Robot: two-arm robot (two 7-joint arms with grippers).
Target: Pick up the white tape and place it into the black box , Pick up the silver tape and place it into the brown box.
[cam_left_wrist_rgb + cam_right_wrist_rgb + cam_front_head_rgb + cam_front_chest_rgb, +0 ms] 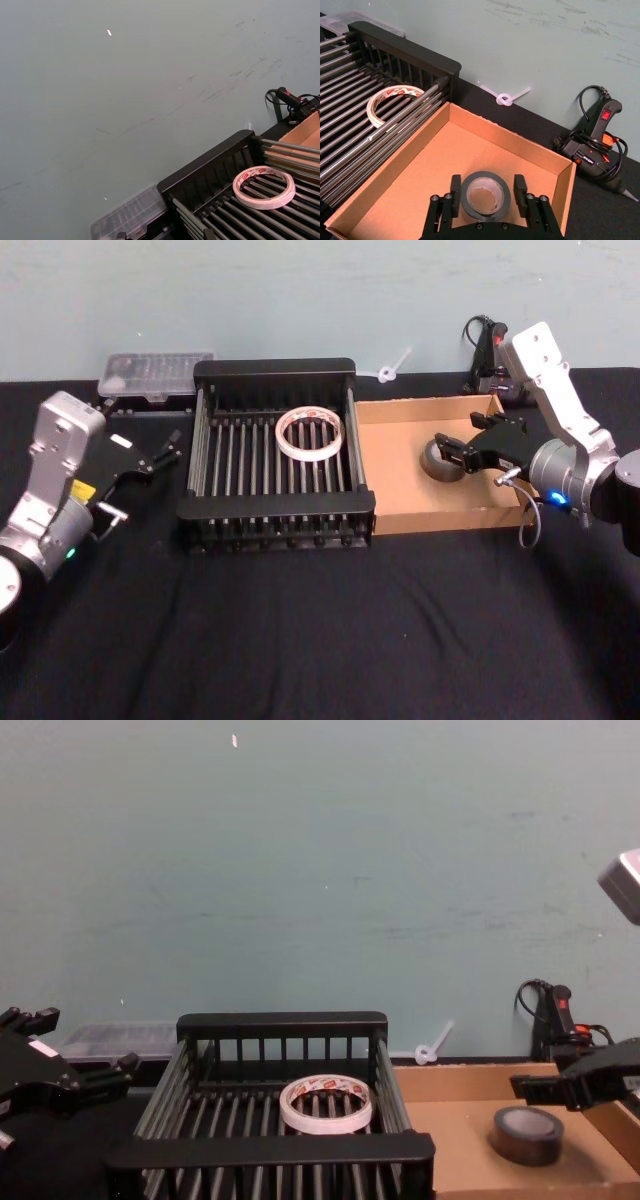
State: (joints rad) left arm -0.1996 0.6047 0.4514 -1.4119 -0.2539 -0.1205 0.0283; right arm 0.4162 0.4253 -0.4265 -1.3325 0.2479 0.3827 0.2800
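**Both tapes sit in their boxes**

The white tape (310, 433) lies flat on the barred floor of the black box (275, 511), toward its upper right corner in the head view. To the right, the silver tape (438, 459) rests on the floor of the brown box (440, 517), which touches the crate's right side. The right gripper (459, 451) hangs over it, jaws open, one finger on each side of the roll. At the frame's left edge the left gripper (161, 453) sits apart from the crate above the table (320, 630), jaws open. A glue gun (600, 142) lies behind the cardboard tray.
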